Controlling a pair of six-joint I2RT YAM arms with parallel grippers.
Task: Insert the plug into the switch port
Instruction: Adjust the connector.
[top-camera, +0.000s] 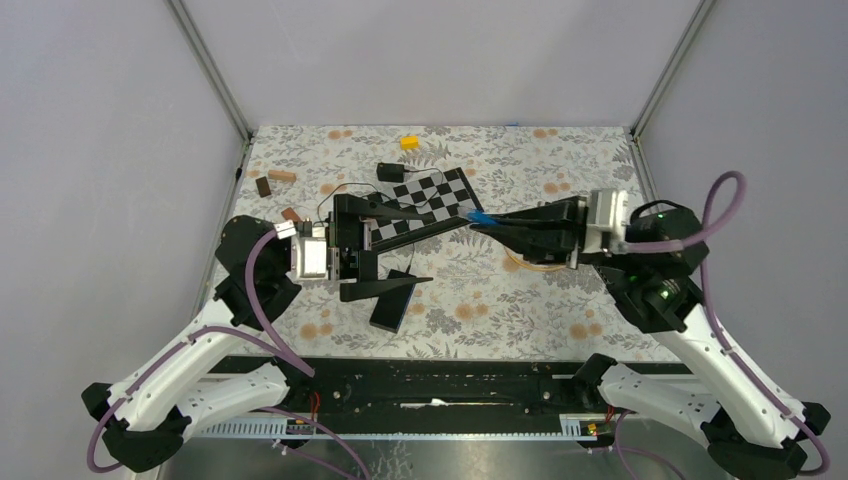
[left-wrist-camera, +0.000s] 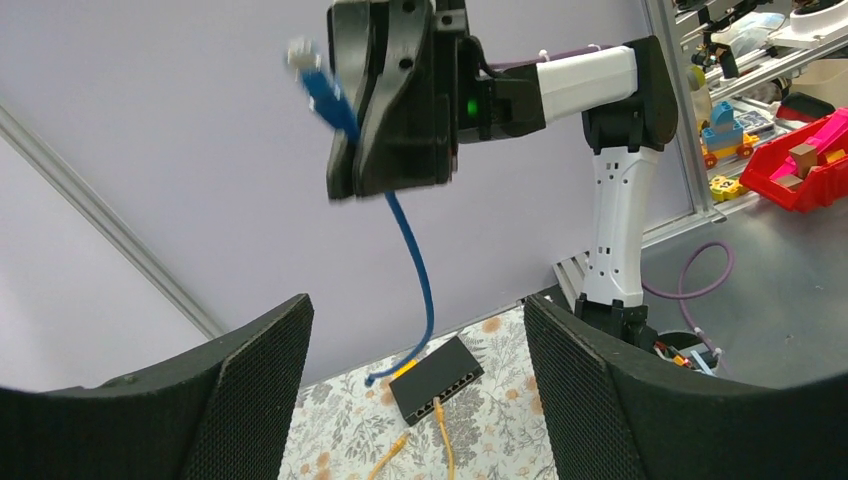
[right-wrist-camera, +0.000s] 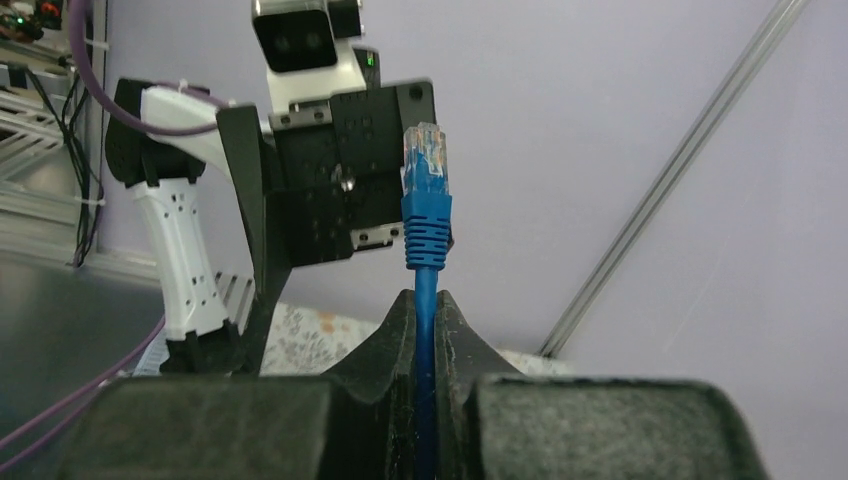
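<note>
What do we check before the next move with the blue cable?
1. Grip: right gripper jaws shut on the blue cable just behind the plug: ok.
2. Plug sticks out past the jaws, nothing touching it: ok.
3. Left gripper jaws open and empty: ok.
4. Plug lined up with the switch: not ok. The plug is up in the air and the switch lies below on the table.
5. Free port on the switch: ok. A yellow cable fills one.

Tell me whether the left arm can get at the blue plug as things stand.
Probably yes. The left end effector is open and faces the blue plug, which the right end effector holds in the air by its cable; nothing shows between them.
</note>
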